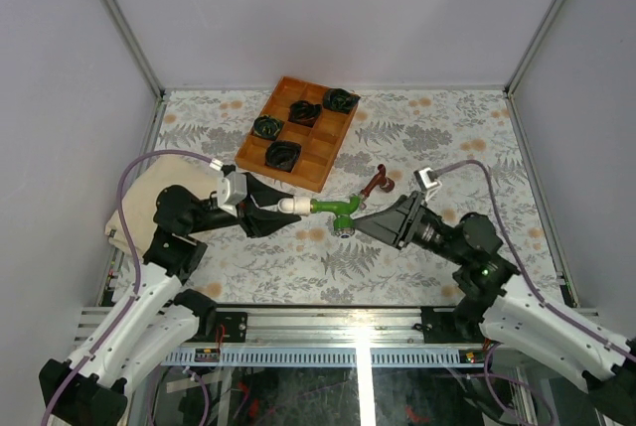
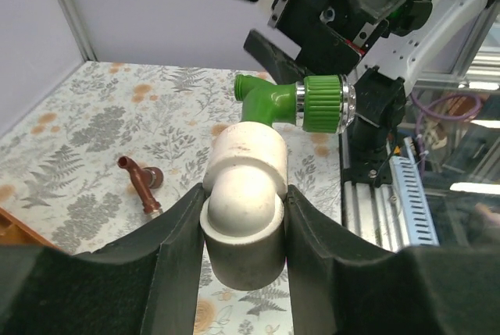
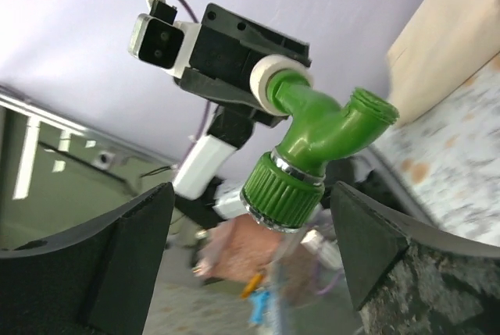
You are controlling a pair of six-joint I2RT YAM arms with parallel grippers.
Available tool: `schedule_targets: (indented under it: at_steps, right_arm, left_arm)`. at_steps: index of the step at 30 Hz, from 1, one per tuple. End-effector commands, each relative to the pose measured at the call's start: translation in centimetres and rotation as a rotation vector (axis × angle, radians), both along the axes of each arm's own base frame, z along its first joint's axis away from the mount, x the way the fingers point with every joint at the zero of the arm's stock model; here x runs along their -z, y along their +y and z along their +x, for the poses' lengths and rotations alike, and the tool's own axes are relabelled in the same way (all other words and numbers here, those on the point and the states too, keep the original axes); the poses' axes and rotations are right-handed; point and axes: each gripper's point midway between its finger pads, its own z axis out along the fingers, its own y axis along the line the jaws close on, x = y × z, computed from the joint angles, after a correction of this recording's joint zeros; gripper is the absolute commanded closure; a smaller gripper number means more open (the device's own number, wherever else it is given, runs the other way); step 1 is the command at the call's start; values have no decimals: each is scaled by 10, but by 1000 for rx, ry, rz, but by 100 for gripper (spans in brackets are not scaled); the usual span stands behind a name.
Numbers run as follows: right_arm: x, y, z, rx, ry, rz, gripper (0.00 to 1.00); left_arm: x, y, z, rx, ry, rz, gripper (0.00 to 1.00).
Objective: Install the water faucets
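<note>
- The left gripper (image 2: 244,198) is clenched on a white pipe elbow (image 2: 242,159).
- The green faucet (image 3: 320,128) sticks out of that elbow, between the two arms.
- The right gripper (image 3: 251,193) is spread wide, a finger on each side of the faucet's ribbed collar, not touching it.
- Best approach, probably: close squarely on the collar, then twist in line with the thread while the left arm holds steady.
- The red-brown faucet (image 1: 378,184) lies on the table (image 1: 447,138) nearby.

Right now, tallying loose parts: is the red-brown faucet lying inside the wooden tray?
No, the red-brown faucet lies on the patterned tabletop, outside the wooden tray.
</note>
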Motion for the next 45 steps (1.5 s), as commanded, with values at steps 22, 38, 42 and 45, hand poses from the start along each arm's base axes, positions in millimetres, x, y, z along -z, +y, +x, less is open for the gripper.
schedule_targets:
  at_steps: [22, 38, 42, 45]
  right_arm:
    - [-26, -50, 59, 652, -1816, -698, 0]
    - [-22, 14, 26, 330, -1582, -343, 64]
    - [-31, 11, 25, 339, -1292, -240, 81]
    - [-31, 12, 27, 288, -994, -178, 85]
  left_arm:
    - [-38, -6, 5, -9, 504, -76, 100]
    - [-13, -14, 14, 33, 561, -42, 100]
    - [4, -12, 10, 44, 460, 23, 100]
    - [19, -8, 4, 59, 321, 80, 100]
